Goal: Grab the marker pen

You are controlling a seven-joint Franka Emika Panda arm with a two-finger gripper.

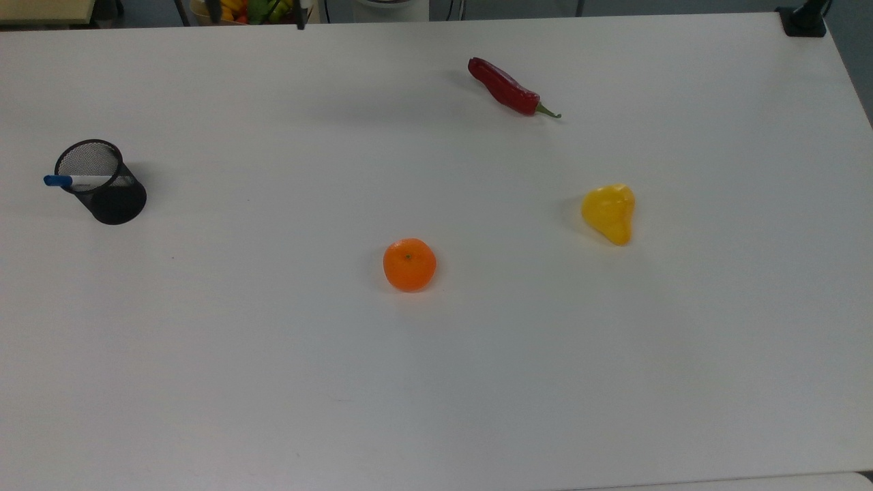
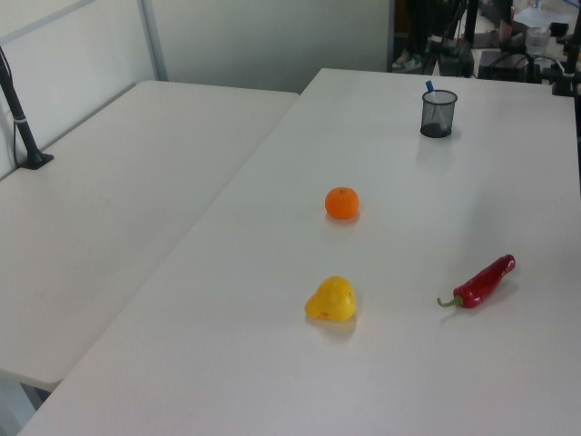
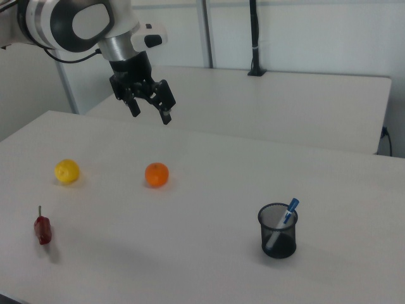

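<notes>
Gripper [image 3: 150, 111] hangs high, jaws spread wide. The marker pen [image 1: 75, 181] leans in the mesh pen cup [image 1: 102, 183] near the table's [image 1: 436, 375] edge. A skewed grab could tip that light cup.

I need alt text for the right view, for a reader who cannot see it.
A robot arm's open gripper hangs above a white table, far from the marker pen that leans in a black mesh cup toward the right view's right. An orange, a yellow fruit and a red chili lie toward the right view's left.
</notes>
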